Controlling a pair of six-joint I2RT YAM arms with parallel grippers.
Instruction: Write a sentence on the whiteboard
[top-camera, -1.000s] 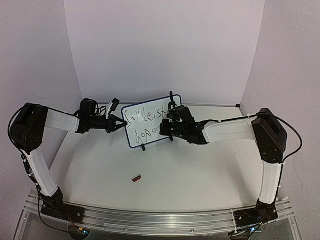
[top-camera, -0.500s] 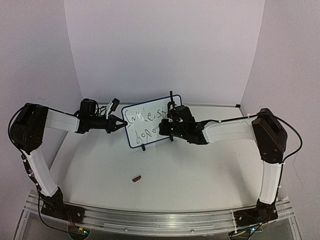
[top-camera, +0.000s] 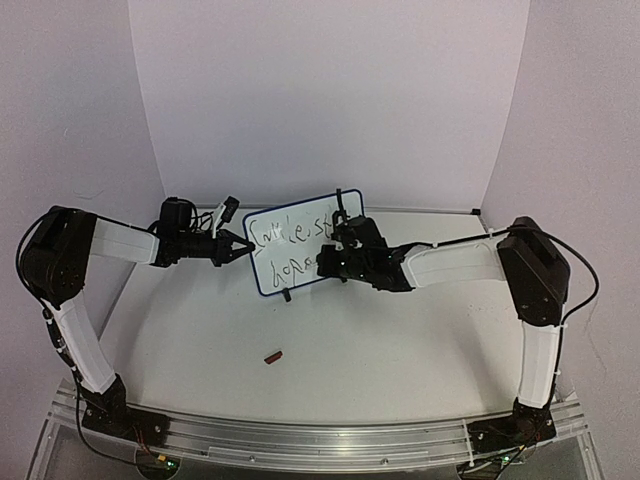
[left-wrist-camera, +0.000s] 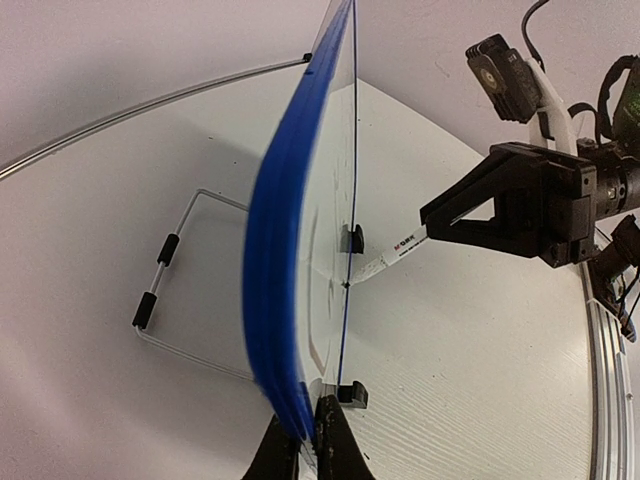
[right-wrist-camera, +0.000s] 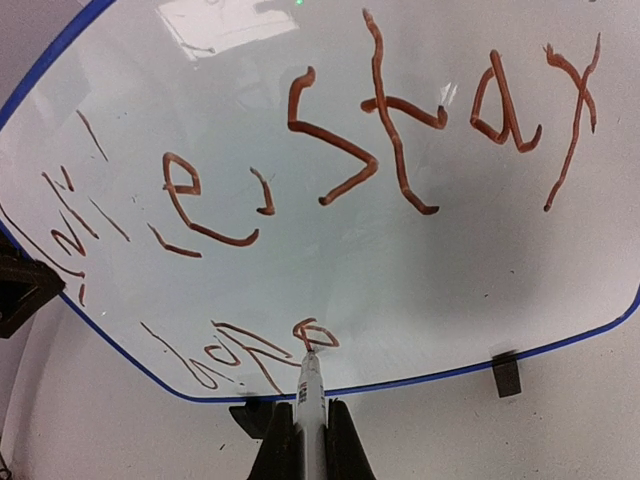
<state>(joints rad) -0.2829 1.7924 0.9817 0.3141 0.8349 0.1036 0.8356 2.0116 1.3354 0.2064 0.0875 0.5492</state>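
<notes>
We find the whiteboard (top-camera: 290, 262) upright on the table (top-camera: 400, 340), wire stand (left-wrist-camera: 168, 288) behind it, left gripper (top-camera: 245, 247) on its left edge, right gripper (top-camera: 323, 262) before its right half, marker (right-wrist-camera: 308, 385) tip on the lower line of the sentence (right-wrist-camera: 400, 110), small piece (top-camera: 272, 354) nearer us, left of centre.

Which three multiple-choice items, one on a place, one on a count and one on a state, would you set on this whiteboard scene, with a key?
1. Where does the small dark red piece lie?
A) on the table, nearer the arm bases than the whiteboard
B) behind the whiteboard
C) in a gripper

2. How many lines has the sentence?
A) one
B) two
C) four

3. What is the right gripper doing?
A) hanging open
B) shut on the marker, tip on the board
C) clamping the frame

Key:
1 A, it lies alone on the table in front of the board.
2 B, the right wrist view shows an upper and a lower line.
3 B, the marker sits between its fingers and touches the lower line.
</notes>
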